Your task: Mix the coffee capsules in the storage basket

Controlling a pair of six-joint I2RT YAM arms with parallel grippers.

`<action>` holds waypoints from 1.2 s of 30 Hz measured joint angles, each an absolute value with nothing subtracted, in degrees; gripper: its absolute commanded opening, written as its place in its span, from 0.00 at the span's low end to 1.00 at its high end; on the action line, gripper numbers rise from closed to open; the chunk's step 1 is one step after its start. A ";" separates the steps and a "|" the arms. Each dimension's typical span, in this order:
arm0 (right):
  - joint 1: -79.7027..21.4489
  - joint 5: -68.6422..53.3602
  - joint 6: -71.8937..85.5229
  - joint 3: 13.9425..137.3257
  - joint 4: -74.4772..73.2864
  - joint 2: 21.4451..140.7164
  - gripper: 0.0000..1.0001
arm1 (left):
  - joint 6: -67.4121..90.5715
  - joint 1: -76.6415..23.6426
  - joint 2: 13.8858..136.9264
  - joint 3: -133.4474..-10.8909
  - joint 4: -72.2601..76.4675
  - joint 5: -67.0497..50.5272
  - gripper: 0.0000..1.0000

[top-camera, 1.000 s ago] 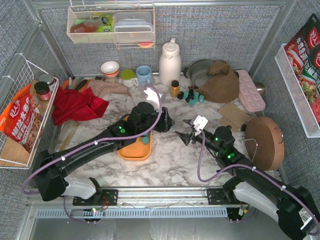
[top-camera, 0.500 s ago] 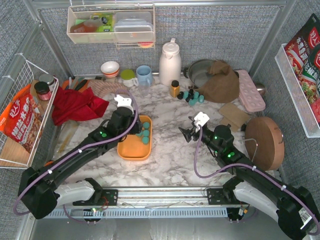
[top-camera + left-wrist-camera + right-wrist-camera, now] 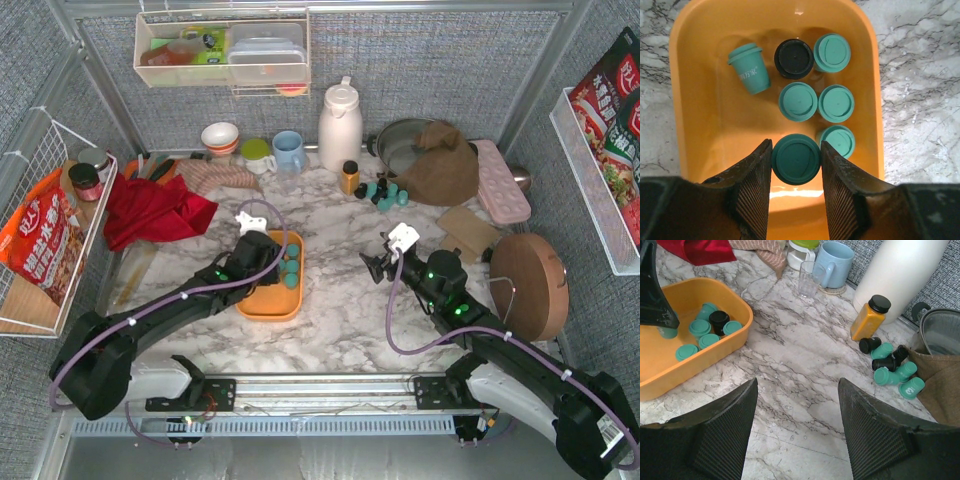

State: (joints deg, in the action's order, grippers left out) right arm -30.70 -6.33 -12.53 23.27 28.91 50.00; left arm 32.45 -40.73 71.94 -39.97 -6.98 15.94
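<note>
Bench [image 3: 340,315]: you're on white marble, with grey mesh walls around.
Left end effector [image 3: 795,148]: half closed, both fingers pressed on a teal capsule [image 3: 796,161] inside the storage basket [image 3: 695,105].
Coffee capsules [image 3: 798,101]: six more just ahead of its tips, one black, one tipped over.
Right end effector [image 3: 797,386]: jaws wide, holding nothing, above bare bench; basket to its left.

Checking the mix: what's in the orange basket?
Seven coffee capsules: six teal, one black. The left end effector grips one teal capsule; its fingers hide the near floor.
</note>
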 measured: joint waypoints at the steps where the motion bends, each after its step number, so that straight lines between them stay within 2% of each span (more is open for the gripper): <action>1: -30.70 -6.31 -12.53 23.27 28.91 50.02 0.69 | 32.69 -40.73 72.40 -39.29 -5.91 15.94 0.44; 12: -30.70 -6.24 -12.73 23.27 28.91 51.03 0.69 | 33.58 -40.73 74.67 -33.93 3.75 17.43 0.44; 27: -30.70 -6.24 -12.75 23.27 28.91 51.42 0.70 | 36.34 -40.73 75.00 -30.74 9.67 17.78 0.45; 36: -30.70 -6.26 -12.78 23.27 28.91 51.42 0.70 | 37.54 -40.73 75.66 -30.09 11.03 16.71 0.51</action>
State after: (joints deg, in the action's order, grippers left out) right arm -30.70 -6.26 -12.78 23.27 28.91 51.42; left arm 37.54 -40.73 75.66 -30.09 11.03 16.71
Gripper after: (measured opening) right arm 0.696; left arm 0.495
